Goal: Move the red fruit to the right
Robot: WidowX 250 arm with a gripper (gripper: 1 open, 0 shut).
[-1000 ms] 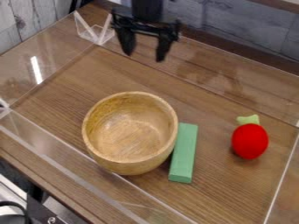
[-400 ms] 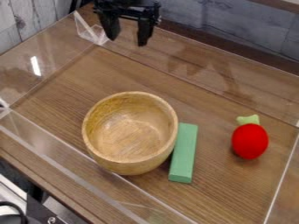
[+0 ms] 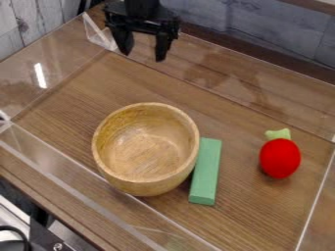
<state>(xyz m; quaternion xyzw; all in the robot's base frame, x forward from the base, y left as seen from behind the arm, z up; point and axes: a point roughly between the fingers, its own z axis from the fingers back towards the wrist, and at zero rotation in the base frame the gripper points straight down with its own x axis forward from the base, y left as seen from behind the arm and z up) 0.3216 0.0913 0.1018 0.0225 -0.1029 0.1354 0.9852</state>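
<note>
The red fruit (image 3: 280,158) is a matte, rounded toy, bright red, with a pale green leafy stem (image 3: 277,134) at its far end. It lies on the right side of the brown wooden table (image 3: 78,103), to the right of the flat green rectangular block (image 3: 206,173) and apart from it. Just left of the block sits a round, smooth-walled wooden bowl (image 3: 144,149), light tan inside. At the far side, the dark gripper (image 3: 140,51) hangs with its two fingers spread, released, with nothing between them.
</note>
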